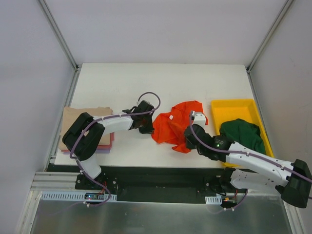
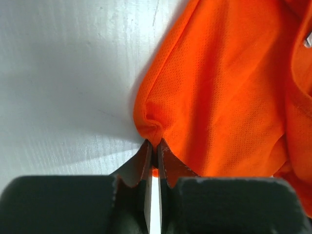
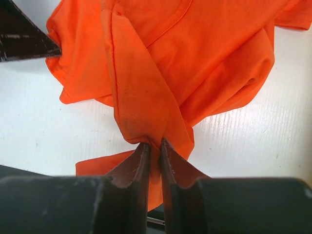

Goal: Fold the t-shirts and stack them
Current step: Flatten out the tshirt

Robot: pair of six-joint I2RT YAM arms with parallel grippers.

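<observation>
You had the left tool (image 2: 153, 148) pinching the left edge of the orange t-shirt (image 1: 176, 124), the right tool (image 3: 155, 148) pinching its near edge; the cloth lay bunched between them.

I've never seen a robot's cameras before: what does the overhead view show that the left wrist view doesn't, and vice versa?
Only overhead: the right arm, the yellow tray holding a dark green t-shirt, and a folded stack at far left. Only the left wrist: the left gripper, close up, pinched shut on the cloth's edge. Both: the orange t-shirt on the white table.
</observation>
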